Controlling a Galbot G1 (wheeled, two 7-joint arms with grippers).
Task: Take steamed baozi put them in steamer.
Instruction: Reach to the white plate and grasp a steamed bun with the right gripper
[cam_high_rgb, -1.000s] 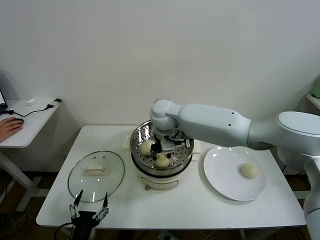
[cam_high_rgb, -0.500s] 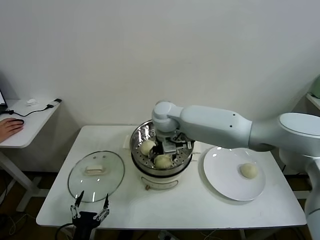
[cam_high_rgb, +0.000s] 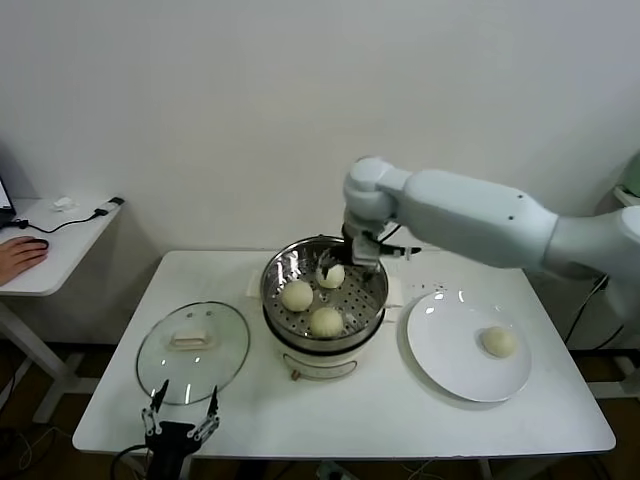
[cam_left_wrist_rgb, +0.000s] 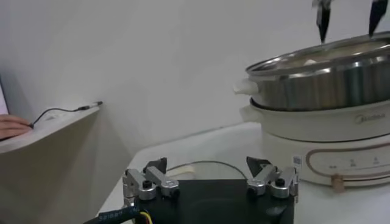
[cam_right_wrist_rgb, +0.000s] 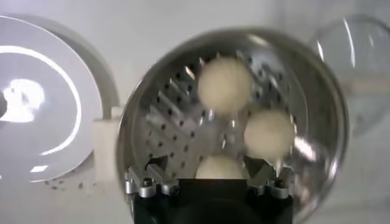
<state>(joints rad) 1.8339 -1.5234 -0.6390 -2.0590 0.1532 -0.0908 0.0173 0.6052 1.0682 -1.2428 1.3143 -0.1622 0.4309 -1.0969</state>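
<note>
Three steamed baozi sit on the perforated tray of the steamer (cam_high_rgb: 322, 300): one at the far side (cam_high_rgb: 331, 276), one to the left (cam_high_rgb: 296, 295), one at the near edge (cam_high_rgb: 326, 321). The fourth baozi (cam_high_rgb: 498, 341) lies alone on the white plate (cam_high_rgb: 440, 350), to the right of the steamer on the counter (cam_high_rgb: 400, 410).

The right pincer (cam_high_rgb: 362, 255) hangs above the steamer's far-right rim, fingers spread and holding nothing; its wrist view looks straight down on the three buns, with the plate off to one side.

The left pincer (cam_high_rgb: 179, 415) is parked at the counter's near-left edge, beside the glass lid (cam_high_rgb: 193, 350), fingers spread and empty.

The coming move, as I judge it, turns on one relation: the last bun lies to the right of the right pincer and nearer the robot, past the steamer's rim, with bare plate all around it. The right arm is by far the closer; the left would have to cross the steamer. The bun is round, so no approach direction is favoured.
</note>
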